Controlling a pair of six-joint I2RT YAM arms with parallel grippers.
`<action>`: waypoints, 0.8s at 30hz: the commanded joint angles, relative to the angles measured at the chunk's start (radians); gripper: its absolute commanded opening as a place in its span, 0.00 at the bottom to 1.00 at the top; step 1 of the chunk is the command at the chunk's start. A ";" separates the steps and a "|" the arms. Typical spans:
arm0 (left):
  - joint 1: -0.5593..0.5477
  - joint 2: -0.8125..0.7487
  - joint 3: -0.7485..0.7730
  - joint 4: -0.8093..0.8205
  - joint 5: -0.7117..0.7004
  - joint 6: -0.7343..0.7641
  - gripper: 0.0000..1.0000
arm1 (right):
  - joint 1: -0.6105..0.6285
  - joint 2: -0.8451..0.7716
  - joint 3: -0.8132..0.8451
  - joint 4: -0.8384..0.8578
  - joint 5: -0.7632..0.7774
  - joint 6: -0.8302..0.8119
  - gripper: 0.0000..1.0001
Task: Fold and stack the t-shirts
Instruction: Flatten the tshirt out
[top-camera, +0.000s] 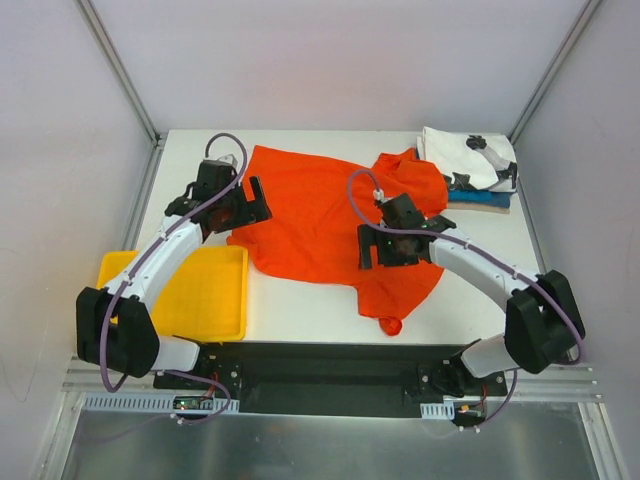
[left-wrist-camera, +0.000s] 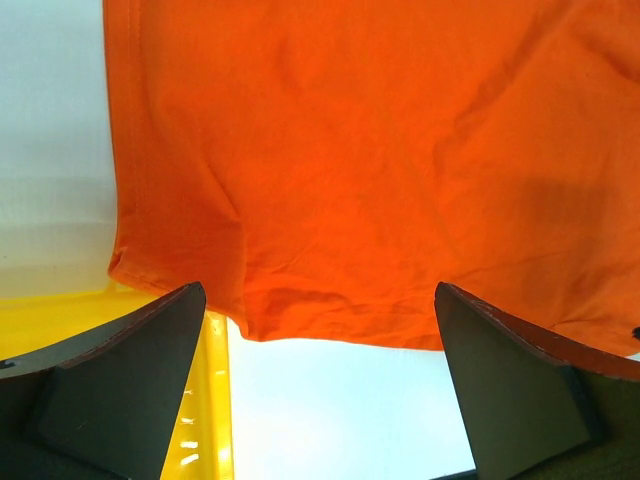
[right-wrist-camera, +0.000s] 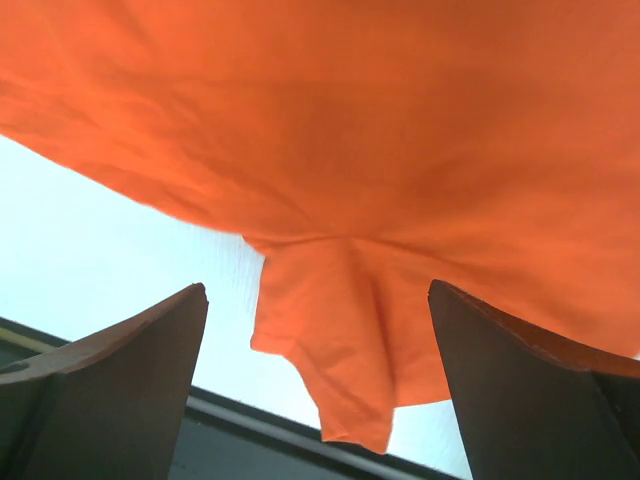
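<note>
Both sets of jaws are wide apart, nothing between them. Left gripper (left-wrist-camera: 318, 385) hangs over the left edge of the orange shirt (top-camera: 320, 225); right gripper (right-wrist-camera: 315, 385) hangs over its near right part.

Orange shirt lies spread, wrinkled and unfolded, mid-table. Long axis runs diagonally, from the far left corner by the left gripper (top-camera: 250, 205) down to the near right. A narrow tail of cloth at the near right ends just short of the table's near edge. A bunched fold sits at the shirt's far right end. Cannot tell collar from hem.

Left wrist view: shirt (left-wrist-camera: 370, 160) fills the upper frame, its edge just ahead of the fingertips (left-wrist-camera: 165, 330), bare table below. Right wrist view: shirt (right-wrist-camera: 400, 150) fills the top, the tail flap drooping between the fingers (right-wrist-camera: 150, 345) toward the table edge.

Right gripper (top-camera: 385, 245) is above the cloth; contact can't be judged.

Far right corner: white shirt (top-camera: 465, 155) with black marks, folded, resting on top of the teal-blue shirt (top-camera: 490, 199), of which only a strip shows. That stack sits just beside the orange shirt's far right end.

Yellow tray (top-camera: 210, 300) at the near left of the table (top-camera: 300, 315), just beside the orange shirt's near left edge; left arm passes over it.
</note>
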 joint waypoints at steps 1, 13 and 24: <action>-0.014 -0.036 -0.031 0.060 0.032 -0.026 0.99 | 0.016 0.072 -0.044 0.007 -0.035 0.139 0.96; -0.035 0.016 -0.016 0.071 0.055 -0.026 0.99 | -0.217 0.330 -0.020 -0.019 -0.087 0.150 0.96; -0.135 0.182 0.090 0.079 0.098 -0.015 0.99 | -0.426 0.439 0.264 -0.201 -0.051 0.077 0.96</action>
